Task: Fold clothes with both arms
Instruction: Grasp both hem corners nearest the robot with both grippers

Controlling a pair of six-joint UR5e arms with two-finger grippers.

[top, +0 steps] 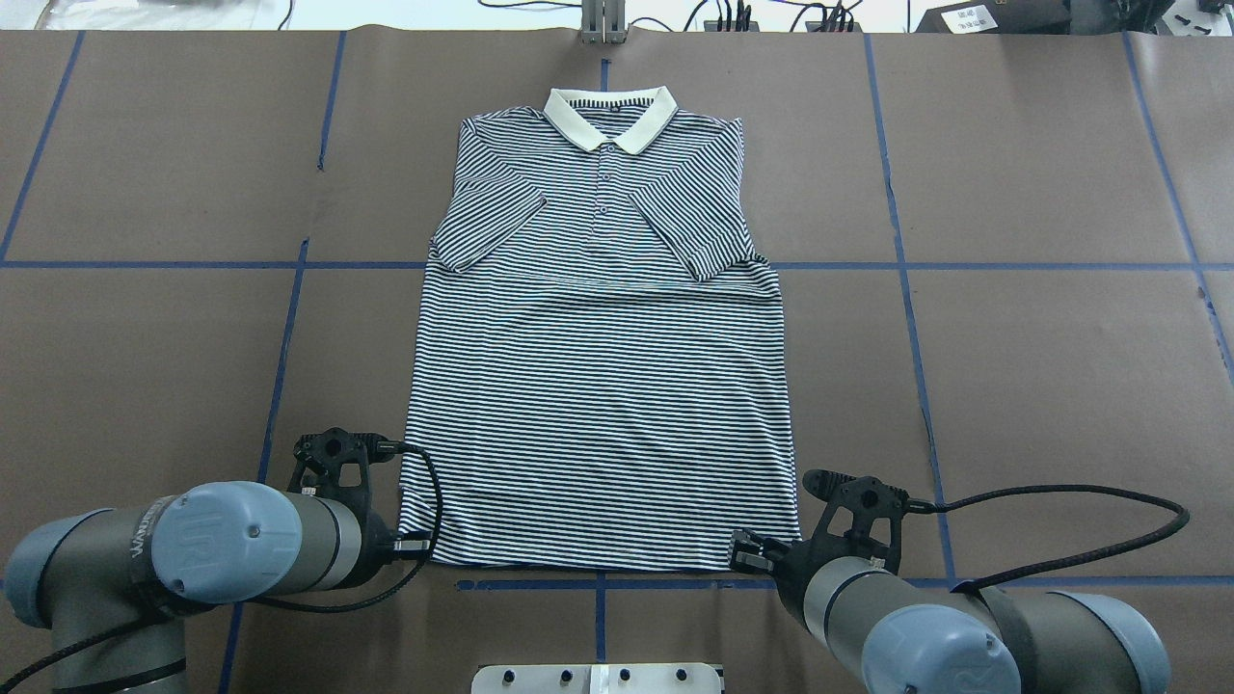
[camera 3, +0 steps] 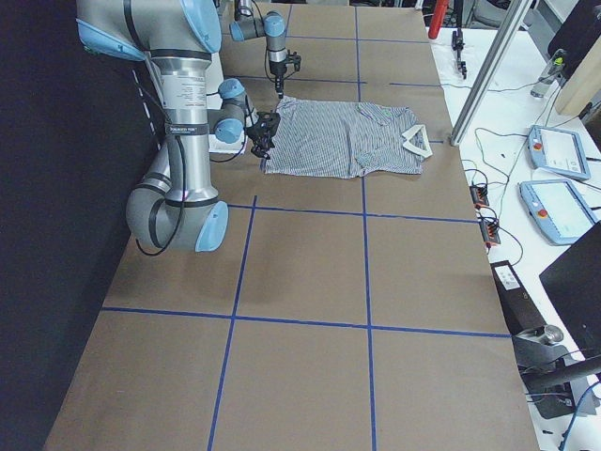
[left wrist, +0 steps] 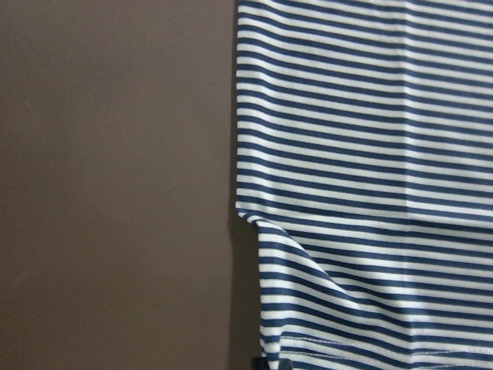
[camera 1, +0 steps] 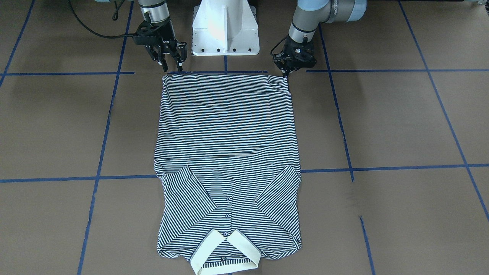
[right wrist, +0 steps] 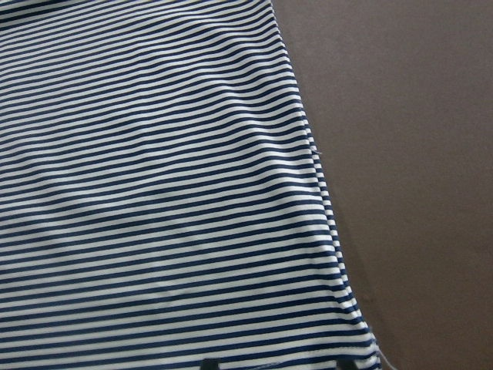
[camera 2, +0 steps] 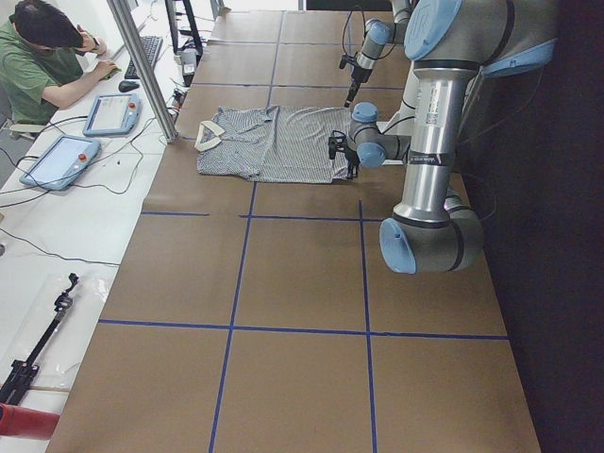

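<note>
The left fingers (camera 1: 285, 71) are drawn to a narrow point on one near corner of the shirt (camera 1: 225, 130). The left wrist view shows only a small dark tip at the rumpled hem, so they look pinched on the cloth. The right fingers (camera 1: 164, 64) stand wide apart just above the other hem corner. In the right wrist view their tips both show over the cloth, inside the side edge, with nothing gripped. The hem (camera 1: 225, 75) runs straight between the two corners along the side of the table (camera 1: 401, 122) nearest the robot's white base (camera 1: 225, 30). From there the shirt lies flat and face up, its buttons showing, reaching away to the cream collar (camera 1: 206, 248) at the far end. Both short sleeves (camera 1: 191, 194) are turned in over the chest, so the side folds seem done. The step in hand appears to be taking hold of the hem for the lengthwise fold. Next, the right fingers would have to come down and close on their corner. Both arms could then lift together, keep the hem taut and level, and carry it towards the collar without dragging the tucked sleeves loose.
</note>
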